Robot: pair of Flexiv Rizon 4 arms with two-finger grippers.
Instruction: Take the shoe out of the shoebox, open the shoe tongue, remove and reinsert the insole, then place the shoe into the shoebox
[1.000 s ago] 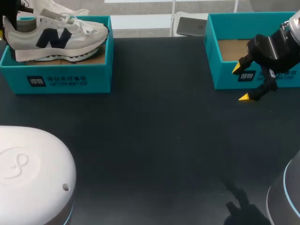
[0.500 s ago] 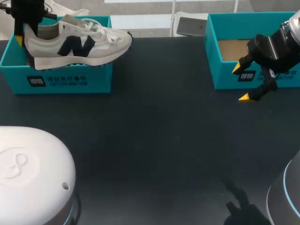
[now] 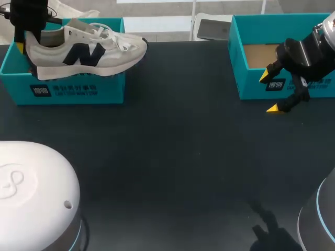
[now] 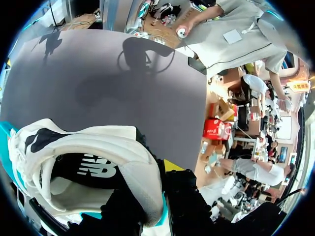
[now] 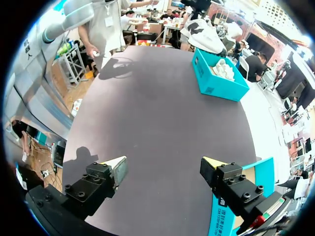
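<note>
Left gripper (image 3: pixel 25 43): fingers clamped on the heel collar of the shoe (image 3: pixel 86 49); in the left wrist view one finger sits inside the heel opening and the other, with its yellow tip (image 4: pixel 172 166), presses the outside of the heel, the left gripper (image 4: pixel 150 194) thus closed on the shoe (image 4: pixel 98 162).

Shoe: white and grey with a dark side emblem and white laces; held roughly level, heel over the left shoebox (image 3: pixel 78 89), toe pointing toward the middle of the tabletop (image 3: pixel 172 157) and projecting past the box's inner wall; sole well above the rim.

Left shoebox: teal, open-topped, at the far left of the tabletop; the right wrist view shows the box (image 5: pixel 219 81) with something pale lying in it, its kind not clear, and the shoe (image 5: pixel 204 37) above it.

Right gripper (image 3: pixel 269 93): fingers wide apart, holding nothing; it hangs at the near inner corner of the right shoebox (image 3: pixel 235 57), one yellow tip in front of the box's front wall, the other over bare tabletop just beside it.

Right wrist view: the right gripper (image 5: pixel 165 169) shows dark tabletop between its spread fingers; a teal corner of the right shoebox (image 5: pixel 256 177) lies just beside one finger.

Right shoebox: teal, open, brown cardboard floor visible; well apart from the left shoebox.
</note>
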